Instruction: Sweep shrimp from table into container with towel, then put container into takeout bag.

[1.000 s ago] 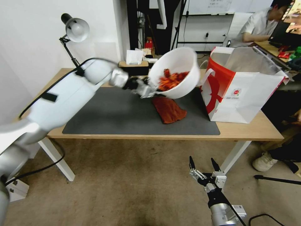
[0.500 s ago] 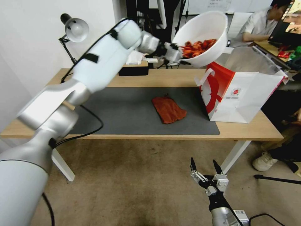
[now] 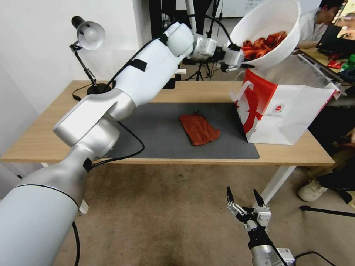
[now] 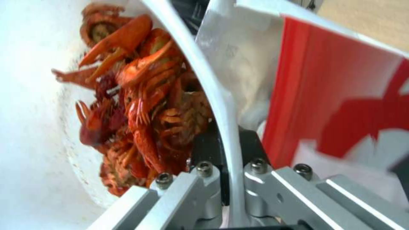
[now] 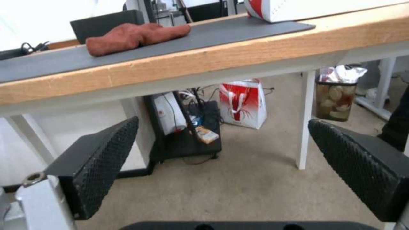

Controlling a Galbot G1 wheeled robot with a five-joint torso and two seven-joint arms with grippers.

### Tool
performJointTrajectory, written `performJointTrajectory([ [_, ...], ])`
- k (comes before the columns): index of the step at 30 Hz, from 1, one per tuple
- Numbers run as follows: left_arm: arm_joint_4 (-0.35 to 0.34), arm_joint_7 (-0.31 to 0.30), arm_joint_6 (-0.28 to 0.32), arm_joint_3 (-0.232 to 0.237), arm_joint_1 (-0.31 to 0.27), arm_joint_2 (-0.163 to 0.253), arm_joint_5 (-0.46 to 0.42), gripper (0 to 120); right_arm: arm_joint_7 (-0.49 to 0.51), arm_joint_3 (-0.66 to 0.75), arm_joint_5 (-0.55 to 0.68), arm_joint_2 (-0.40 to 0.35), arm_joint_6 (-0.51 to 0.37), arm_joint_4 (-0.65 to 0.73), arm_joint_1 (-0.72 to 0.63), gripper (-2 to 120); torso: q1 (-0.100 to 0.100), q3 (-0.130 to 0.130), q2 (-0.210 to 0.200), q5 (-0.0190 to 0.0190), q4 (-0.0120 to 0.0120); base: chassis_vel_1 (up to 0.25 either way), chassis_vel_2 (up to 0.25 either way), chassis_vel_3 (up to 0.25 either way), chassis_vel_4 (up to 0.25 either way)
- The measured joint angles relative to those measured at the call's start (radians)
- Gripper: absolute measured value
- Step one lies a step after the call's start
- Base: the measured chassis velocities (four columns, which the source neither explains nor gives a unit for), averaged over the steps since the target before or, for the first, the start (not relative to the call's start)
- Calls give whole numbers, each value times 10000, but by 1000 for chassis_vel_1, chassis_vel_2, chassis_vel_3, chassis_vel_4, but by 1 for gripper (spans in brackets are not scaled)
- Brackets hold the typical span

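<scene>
Above the bag (image 3: 286,111), the left gripper (image 3: 236,61) is clamping the bowl (image 3: 271,27) by its rim, one finger inside the wall and one outside, as the left wrist view is showing (image 4: 232,127). Shrimp (image 4: 140,108) are lying heaped in the bowl, which is tilting toward the gripper and hanging over the bag's open, silver-lined mouth without touching it. Sweeping is judged complete: no shrimp are lying on the mat (image 3: 159,133), and the towel (image 3: 198,128) is resting crumpled near its middle, well apart from the bag. What is remaining is lowering the bowl into the bag and letting go. Outward from the fingers, the left wrist is reaching level, the forearm is stretching up and across the table (image 3: 40,129) from the shoulder at lower left. Below the table's front edge, the right gripper (image 3: 246,201) is hanging parked with its fingers (image 5: 106,156) spread wide, holding nothing.
</scene>
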Motion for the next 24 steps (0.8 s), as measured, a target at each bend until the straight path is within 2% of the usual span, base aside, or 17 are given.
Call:
performJointTrajectory([
  [1,-20,-97,43,114,-6,-52,-58,0,0,0,5,-15,0,-5,8,100,0,0,0,0,-3,0,0,0,0],
  [2,-155,-302,187,465,-16,-94,-308,0,-1,10,18,-48,3,-10,7,100,0,-1,0,2,-1,0,0,0,0],
  [3,-155,-302,187,465,-16,-94,-308,0,-1,10,18,-48,3,-10,7,100,0,-1,0,2,-1,0,0,0,0],
  [6,-363,-489,312,1034,-13,-104,-477,0,-1,90,79,-120,21,-40,-15,100,-1,-1,0,0,0,0,0,0,0],
  [10,-368,-449,301,1329,63,-79,-292,0,0,146,112,-134,52,-64,-28,100,0,0,0,-1,1,0,0,0,0],
  [18,-491,-462,285,1379,72,-46,67,0,0,145,156,-143,57,-141,24,100,0,-1,0,-2,0,0,0,0,0],
  [20,-508,-507,284,1379,65,-41,82,3,0,142,157,-141,57,-152,32,100,-1,-1,0,-2,0,0,0,0,0],
  [22,-560,-738,263,1401,52,-27,100,14,2,139,162,-139,57,-185,57,100,-1,-1,0,-1,1,0,0,0,0],
  [24,-589,-771,259,1410,53,-25,98,17,3,138,163,-140,57,-191,63,100,0,-1,0,-2,0,0,0,0,0],
])
